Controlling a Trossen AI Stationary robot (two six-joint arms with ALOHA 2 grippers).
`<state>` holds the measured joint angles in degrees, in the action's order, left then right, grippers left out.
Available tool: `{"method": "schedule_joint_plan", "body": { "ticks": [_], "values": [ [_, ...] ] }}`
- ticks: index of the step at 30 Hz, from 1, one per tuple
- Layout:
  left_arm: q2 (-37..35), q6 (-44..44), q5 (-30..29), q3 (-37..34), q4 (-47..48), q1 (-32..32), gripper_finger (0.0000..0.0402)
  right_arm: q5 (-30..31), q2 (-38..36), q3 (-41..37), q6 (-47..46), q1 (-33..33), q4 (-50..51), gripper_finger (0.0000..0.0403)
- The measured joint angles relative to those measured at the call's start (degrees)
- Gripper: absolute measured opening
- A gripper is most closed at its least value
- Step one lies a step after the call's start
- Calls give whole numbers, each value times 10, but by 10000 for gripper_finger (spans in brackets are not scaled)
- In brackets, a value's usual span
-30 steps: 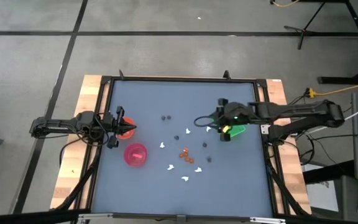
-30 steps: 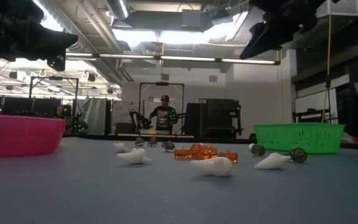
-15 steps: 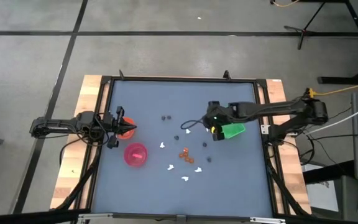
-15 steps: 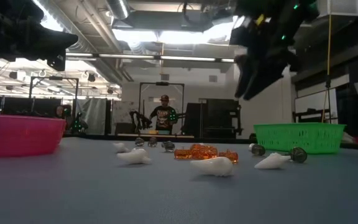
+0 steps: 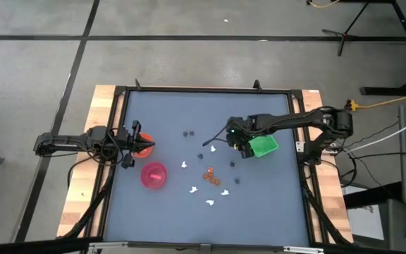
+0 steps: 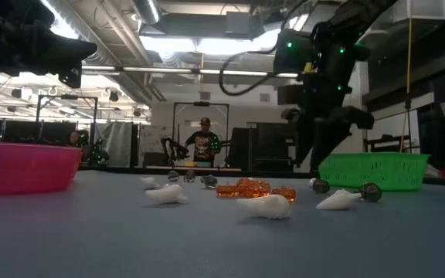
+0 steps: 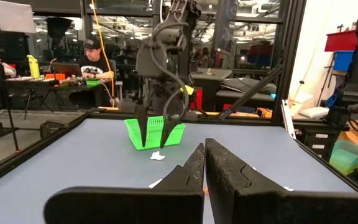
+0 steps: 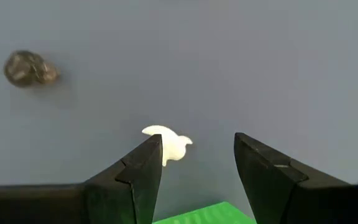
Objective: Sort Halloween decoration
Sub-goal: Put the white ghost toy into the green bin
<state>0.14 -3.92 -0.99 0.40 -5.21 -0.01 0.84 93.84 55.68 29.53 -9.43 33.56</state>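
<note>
Target piece: a small white decoration (image 8: 168,144) lies flat on the counter (image 5: 259,204), just beside the green tray's (image 5: 263,147) edge that faces the counter's middle, on the right-hand half of the counter.
Other pieces: the rest of the Halloween decoration (image 5: 210,176) is scattered around the counter's centre. White pieces (image 6: 263,205), an orange cluster (image 6: 255,188) and dark roundish ones lie apart from each other. One dark piece (image 8: 30,68) lies near the white target but well clear of it.
Right hand: the right hand (image 5: 234,136) hangs over the white piece with its fingers spread and nothing between them. In the wrist view the piece shows closer to one finger (image 8: 138,171) than the other.
Step in hand: this looks like the approach to picking up that white piece.
Doing it well: I judge the hand should shift sideways until the piece sits midway between the fingers. Then it should drop straight down until the tips nearly meet the counter. The piece is low and irregular, so closing too high would likely miss it or flick it away.
Risk: the tray wall is just beside the piece, so a finger could catch it on the way down.
Containers: a pink bowl (image 5: 154,175) sits toward the left edge of the counter, and an orange bowl (image 5: 142,145) lies nearer that edge.
Left hand: the left hand (image 5: 130,146) waits at the left edge beside the orange bowl, fingers clenched together on nothing.
</note>
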Motion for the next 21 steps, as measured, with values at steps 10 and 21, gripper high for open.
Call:
{"method": "schedule_joint_plan", "body": {
  "ticks": [10, 21],
  "values": [
    [0, 0, 0, 0, 0, 0, 0, -4, 45, 0, 10, 0, 0, 199],
    [0, 0, 0, 0, 0, 0, 0, 4, 57, 0, 9, 0, 5, 198]
  ]
}}
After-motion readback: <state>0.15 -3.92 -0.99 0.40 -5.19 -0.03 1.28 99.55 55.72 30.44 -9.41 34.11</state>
